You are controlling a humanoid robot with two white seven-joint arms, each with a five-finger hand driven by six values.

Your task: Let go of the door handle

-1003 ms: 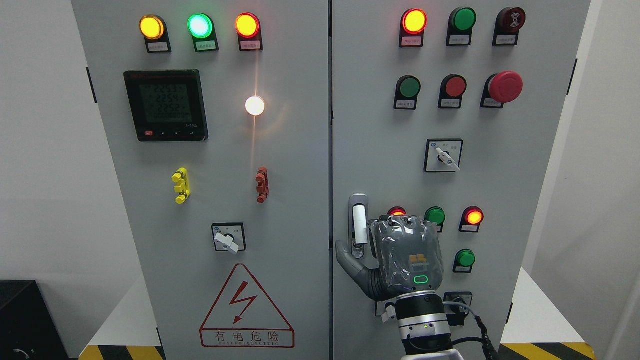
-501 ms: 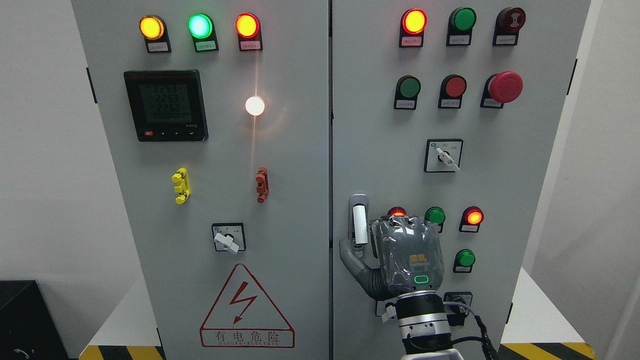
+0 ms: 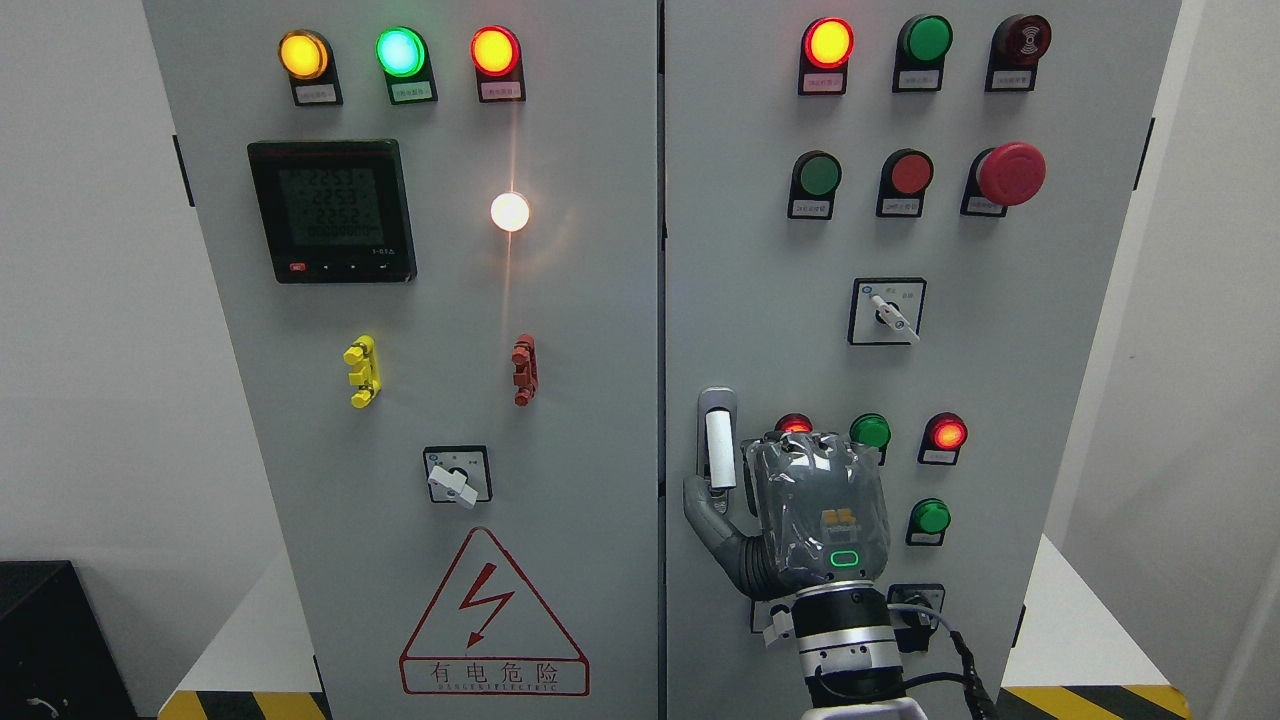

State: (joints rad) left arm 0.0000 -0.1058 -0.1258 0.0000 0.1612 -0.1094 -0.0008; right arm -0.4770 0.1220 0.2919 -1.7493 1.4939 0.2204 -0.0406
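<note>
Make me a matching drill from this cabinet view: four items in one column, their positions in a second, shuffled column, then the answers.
Items:
1. door handle
2. digital meter
3. emergency stop button
4. hazard triangle sign

Positions:
A. upper right of the right door
B. bottom of the left door
C. left edge of the right door, just left of the right hand
D. upper left of the left door

Pairs: 1-C, 2-D, 3-A, 4-B
</note>
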